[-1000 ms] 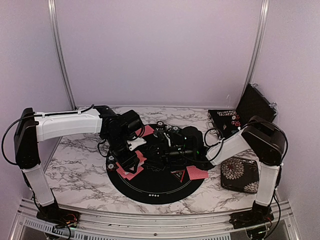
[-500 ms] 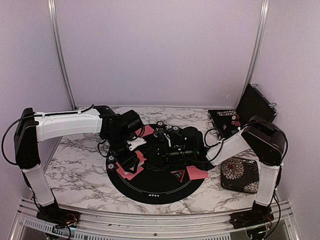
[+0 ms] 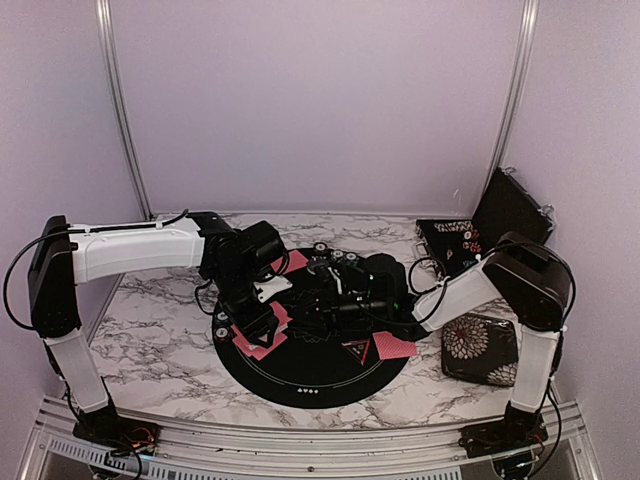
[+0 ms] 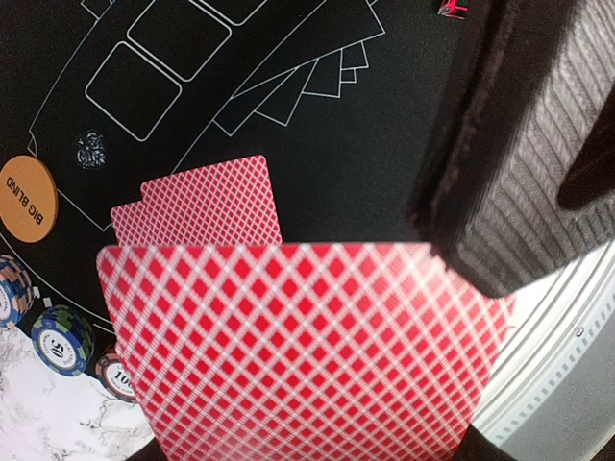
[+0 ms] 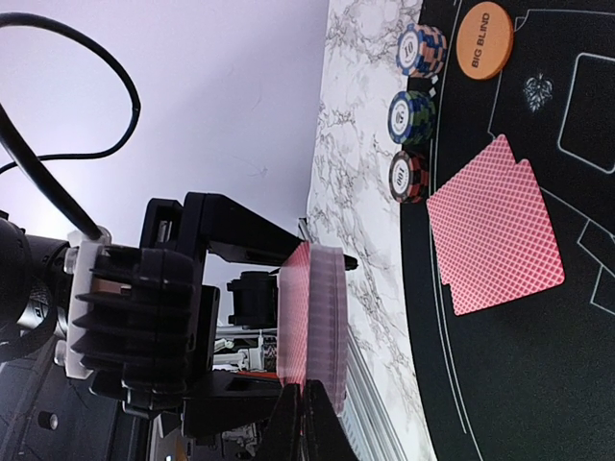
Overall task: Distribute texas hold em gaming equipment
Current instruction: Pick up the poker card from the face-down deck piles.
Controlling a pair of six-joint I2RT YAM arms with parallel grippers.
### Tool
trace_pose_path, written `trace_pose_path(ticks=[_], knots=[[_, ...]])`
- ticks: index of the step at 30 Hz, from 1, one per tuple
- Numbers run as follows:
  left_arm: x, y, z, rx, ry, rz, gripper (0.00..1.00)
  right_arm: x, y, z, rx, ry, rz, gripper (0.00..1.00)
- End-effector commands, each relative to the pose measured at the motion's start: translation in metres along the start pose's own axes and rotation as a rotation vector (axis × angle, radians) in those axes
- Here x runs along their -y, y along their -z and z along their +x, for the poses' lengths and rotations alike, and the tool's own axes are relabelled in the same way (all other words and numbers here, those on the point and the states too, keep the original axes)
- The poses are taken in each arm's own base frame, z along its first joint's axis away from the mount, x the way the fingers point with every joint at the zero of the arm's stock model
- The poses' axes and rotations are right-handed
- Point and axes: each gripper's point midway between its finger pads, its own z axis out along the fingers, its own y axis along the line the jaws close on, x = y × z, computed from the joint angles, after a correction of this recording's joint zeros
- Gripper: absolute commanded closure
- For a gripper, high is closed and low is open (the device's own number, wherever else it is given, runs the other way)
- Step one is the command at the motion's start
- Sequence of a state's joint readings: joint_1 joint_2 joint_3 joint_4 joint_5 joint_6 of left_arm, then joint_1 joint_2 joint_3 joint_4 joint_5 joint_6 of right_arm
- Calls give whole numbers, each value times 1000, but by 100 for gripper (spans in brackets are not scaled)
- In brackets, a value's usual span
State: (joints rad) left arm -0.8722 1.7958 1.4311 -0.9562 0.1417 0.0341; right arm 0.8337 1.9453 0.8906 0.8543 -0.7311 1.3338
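My left gripper (image 4: 312,449) is shut on a deck of red-backed playing cards (image 4: 298,355), held on edge above the mat's left side. In the right wrist view my right gripper (image 5: 303,423) is pinched shut on the outermost card at the edge of that deck (image 5: 317,322). Two dealt cards (image 5: 495,226) lie overlapped on the mat below. Beside them are the orange BIG BLIND button (image 5: 483,40) and three chip stacks (image 5: 411,115). In the top view the two grippers meet over the mat (image 3: 310,385). More cards (image 3: 395,347) and the black triangle marker (image 3: 356,350) lie to the right.
A floral-patterned case (image 3: 480,348) lies right of the mat, and an open case (image 3: 455,238) stands at the back right. More chip stacks (image 3: 335,255) sit at the mat's far edge. The right finger's body (image 4: 519,144) fills the left wrist view's upper right.
The right gripper's fingers have closed onto the edge of the deck. Neither arm has visibly shifted in the top view.
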Motion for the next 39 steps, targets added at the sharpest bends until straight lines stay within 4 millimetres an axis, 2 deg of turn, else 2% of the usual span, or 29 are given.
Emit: trace_pose_path(ticks=[1, 39], knots=[[2, 12, 1, 28, -8, 10, 46, -8, 1, -1, 7, 22, -16, 98], [2, 13, 1, 30, -7, 11, 46, -13, 31, -20, 70, 48, -4, 100]])
